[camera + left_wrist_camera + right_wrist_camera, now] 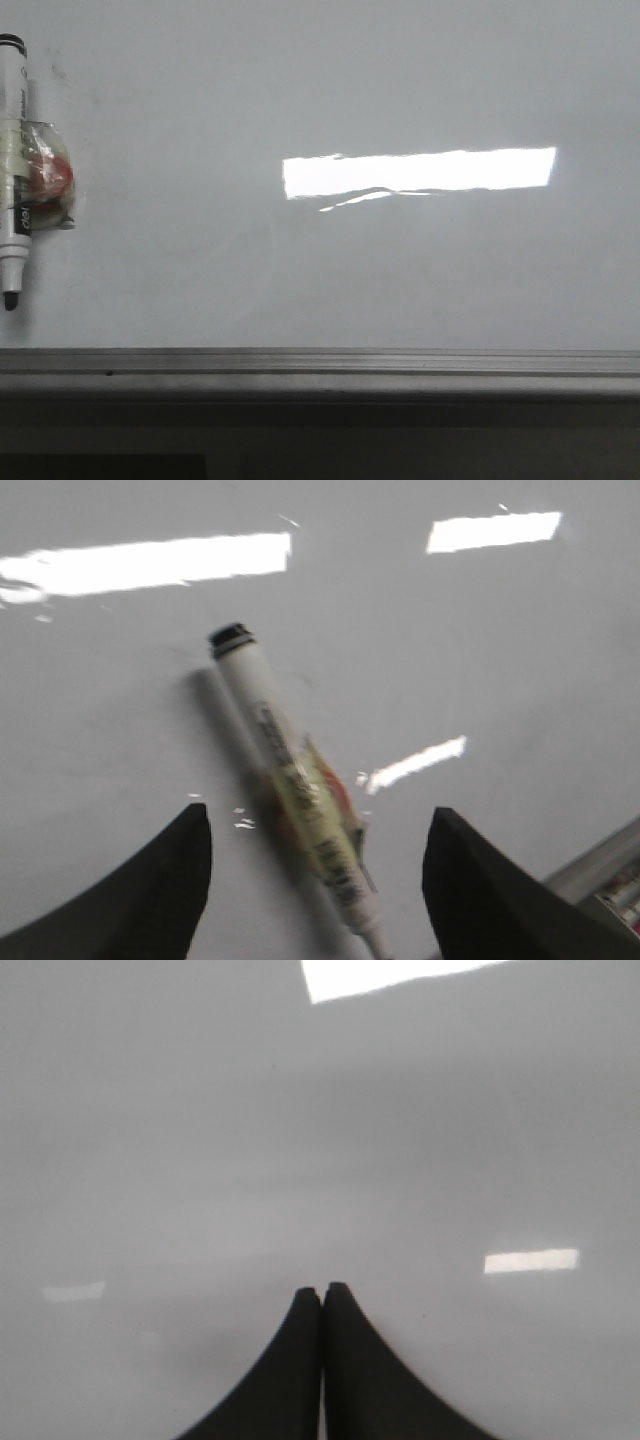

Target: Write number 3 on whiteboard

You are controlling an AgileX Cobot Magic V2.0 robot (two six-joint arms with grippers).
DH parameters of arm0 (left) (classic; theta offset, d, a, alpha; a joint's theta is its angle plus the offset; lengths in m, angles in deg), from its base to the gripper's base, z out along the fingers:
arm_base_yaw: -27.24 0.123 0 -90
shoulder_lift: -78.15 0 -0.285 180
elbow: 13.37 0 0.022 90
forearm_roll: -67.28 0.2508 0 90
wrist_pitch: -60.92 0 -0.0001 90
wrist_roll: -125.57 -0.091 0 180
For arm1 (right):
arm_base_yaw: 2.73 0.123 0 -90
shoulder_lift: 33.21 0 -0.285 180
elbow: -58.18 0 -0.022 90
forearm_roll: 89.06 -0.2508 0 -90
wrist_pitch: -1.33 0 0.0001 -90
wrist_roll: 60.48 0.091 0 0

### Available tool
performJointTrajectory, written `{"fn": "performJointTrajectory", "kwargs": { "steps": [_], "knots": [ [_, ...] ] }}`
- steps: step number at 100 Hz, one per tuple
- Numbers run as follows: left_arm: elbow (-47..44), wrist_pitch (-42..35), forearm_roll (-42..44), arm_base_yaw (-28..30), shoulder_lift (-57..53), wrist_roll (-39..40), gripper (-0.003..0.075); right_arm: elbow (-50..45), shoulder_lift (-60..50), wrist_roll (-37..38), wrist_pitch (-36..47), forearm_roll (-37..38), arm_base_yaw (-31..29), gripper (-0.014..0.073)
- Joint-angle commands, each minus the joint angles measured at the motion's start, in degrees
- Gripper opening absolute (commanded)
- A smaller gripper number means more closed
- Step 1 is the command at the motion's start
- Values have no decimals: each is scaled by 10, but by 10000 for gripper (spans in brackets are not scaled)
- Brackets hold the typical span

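Note:
The whiteboard (400,270) fills the front view, glossy white-grey, with a bright rectangular reflection and a grey metal edge rail (320,362) along its near side. No drawn 3 shows on it. A white marker pen (14,170) with tape and a red patch round its middle lies on the board at the far left, tip toward the rail. In the left wrist view the marker (295,790) lies slanted between the open fingers of my left gripper (318,825), which hovers over it without touching. My right gripper (322,1290) is shut and empty above bare board (320,1140).
The grey rail also shows in a corner of the left wrist view (600,865). Below the rail in the front view is a dark band (320,440). Neither arm shows in the front view.

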Motion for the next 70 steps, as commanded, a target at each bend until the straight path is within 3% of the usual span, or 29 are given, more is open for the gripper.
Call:
{"fn": "performJointTrajectory", "kwargs": {
  "steps": [1,17,49,58,70],
  "knots": [
    [23,-75,-35,-40,42,-1,440,22,11,-5,52,-3,-3,-51],
    [23,-104,-85,-68,106,-1,440,22,11,-5,52,-3,-3,-51],
    [23,-122,-156,-67,199,0,428,22,11,-5,52,-3,-3,-51],
    [23,-120,-179,-67,224,0,314,22,11,-5,53,-3,-3,-51],
    [23,-116,-183,-67,248,0,8,22,11,-5,50,-3,-3,-51]
  ]
}}
